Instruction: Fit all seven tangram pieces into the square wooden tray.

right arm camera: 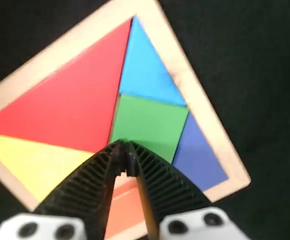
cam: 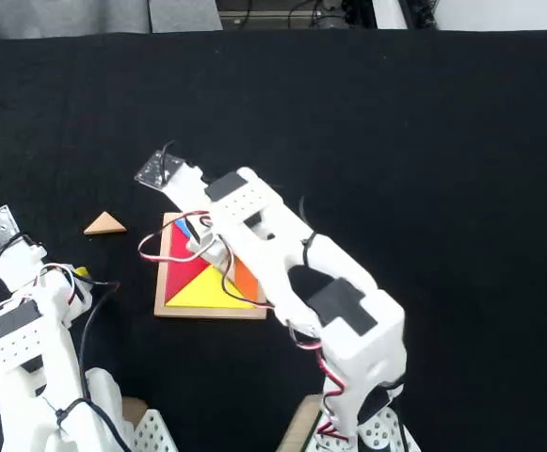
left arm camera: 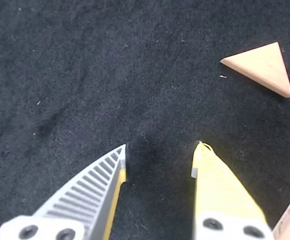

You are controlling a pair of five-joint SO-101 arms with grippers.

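Black-clothed worktop (cam: 424, 141), cables (cam: 313, 11) trailing behind it. Left hand (left arm camera: 162, 146) hangs released near the bare wooden triangle (left arm camera: 262, 67). Right hand (right arm camera: 125, 147) sits clenched over the tray (right arm camera: 204, 105).

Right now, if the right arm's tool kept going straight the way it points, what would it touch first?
Probably the green square in the wooden tray. The right tool, shut, points down at that square's corner, next to the orange piece. Depth is unclear, so it may already be touching.
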